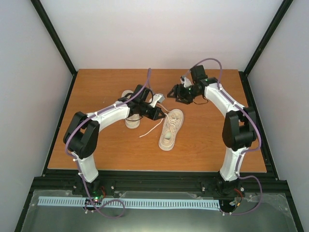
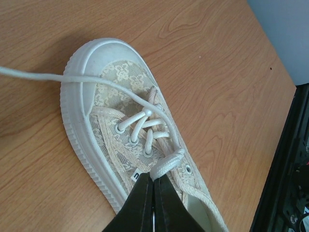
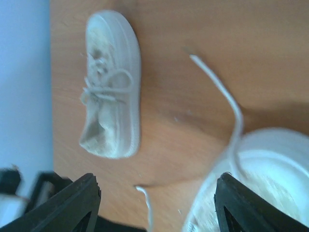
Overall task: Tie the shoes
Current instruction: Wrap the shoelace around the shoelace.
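Two shoes lie on the surface [image 1: 217, 145]. One shoe [image 1: 170, 129] sits right of centre. The other shoe [image 1: 130, 120] lies to its left, partly under the left arm.

The left fingers [image 2: 142, 205] are closed on a lace loop [image 2: 166, 163] beside the upper eyelets. A loose lace end [image 2: 29, 73] runs over the toe cap [image 2: 104, 53] and off to the side. The right fingers [image 3: 72, 205] stand apart and hold nothing.

The laces are thin and limp and are likely to slip. The canvas shoes are probably light and may slide when pulled. Take hold of the loose lace end near its tip, not the shoe body.
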